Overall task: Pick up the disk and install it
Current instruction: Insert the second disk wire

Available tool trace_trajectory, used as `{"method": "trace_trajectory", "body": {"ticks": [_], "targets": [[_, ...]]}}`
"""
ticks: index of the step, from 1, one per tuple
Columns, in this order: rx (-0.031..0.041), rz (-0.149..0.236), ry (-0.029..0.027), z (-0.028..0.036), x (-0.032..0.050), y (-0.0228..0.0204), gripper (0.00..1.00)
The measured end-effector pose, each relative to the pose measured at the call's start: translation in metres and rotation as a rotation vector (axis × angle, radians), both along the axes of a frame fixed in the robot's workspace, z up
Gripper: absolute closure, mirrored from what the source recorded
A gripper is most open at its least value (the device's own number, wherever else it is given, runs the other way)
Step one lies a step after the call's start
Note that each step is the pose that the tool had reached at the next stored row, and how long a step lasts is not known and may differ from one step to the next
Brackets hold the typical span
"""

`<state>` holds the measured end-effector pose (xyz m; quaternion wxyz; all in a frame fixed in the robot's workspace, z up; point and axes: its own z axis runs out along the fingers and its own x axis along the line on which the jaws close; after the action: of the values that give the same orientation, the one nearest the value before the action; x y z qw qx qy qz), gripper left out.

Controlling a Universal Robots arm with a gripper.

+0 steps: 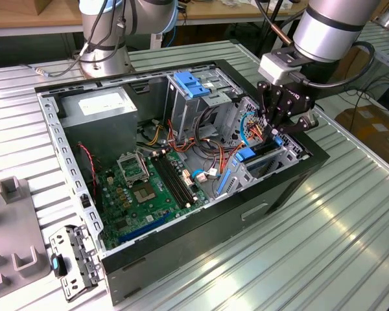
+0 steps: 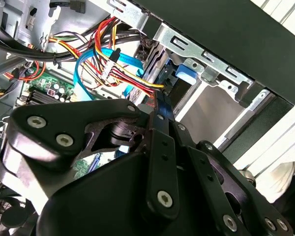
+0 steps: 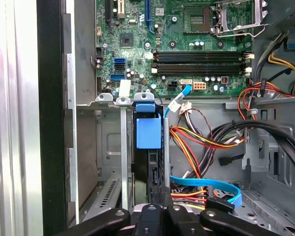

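Note:
The disk (image 3: 147, 167) stands on edge in the drive bay at the front of the open computer case (image 1: 181, 253), its blue plastic carrier tab (image 3: 148, 130) toward the motherboard. In the exterior view the disk's blue tab (image 1: 246, 154) shows in the bay at the case's right end. My black gripper (image 1: 277, 131) reaches down into that bay. In both wrist views its fingers (image 3: 161, 195) lie close together with no gap showing, and the tips (image 2: 161, 105) sit at the disk's near end. What the tips touch is hidden by the linkage.
Bundles of red, yellow and orange wires (image 3: 201, 140) and a flat blue cable (image 3: 206, 184) lie right beside the bay. The grey power-supply box (image 1: 100, 113) sits at the case's far-left corner, with the green motherboard (image 1: 142, 188) on the case floor. A loose metal bracket (image 1: 74, 259) lies on the table.

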<state>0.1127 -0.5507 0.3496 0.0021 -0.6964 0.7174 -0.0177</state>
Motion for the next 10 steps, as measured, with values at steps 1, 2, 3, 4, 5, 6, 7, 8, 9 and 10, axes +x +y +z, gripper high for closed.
{"method": "trace_trajectory", "body": {"ticks": [1,2,3,4,5,6,7,8,9,10], "targets": [[0.0000,0.000,0.0000,0.0000,0.0000,0.0000,0.89],[-0.0001,0.000,0.0000,0.0000,0.0000,0.0000,0.89],[-0.0002,0.000,0.0000,0.0001,-0.0003,0.0000,0.89],[-0.0002,0.000,0.0000,0.0001,-0.0009,0.0000,0.89],[-0.0002,0.000,0.0000,0.0001,-0.0023,0.0001,0.89],[-0.0002,0.000,-0.0004,0.0002,-0.0061,0.0001,0.89],[-0.0001,0.000,-0.0005,0.0001,-0.0077,0.0000,0.89],[0.0001,0.000,-0.0005,0.0001,-0.0084,-0.0001,0.89],[-0.0001,0.000,-0.0006,0.0009,-0.0086,0.0000,0.89],[-0.0001,0.000,-0.0005,0.0026,-0.0086,0.0001,0.89]]}}
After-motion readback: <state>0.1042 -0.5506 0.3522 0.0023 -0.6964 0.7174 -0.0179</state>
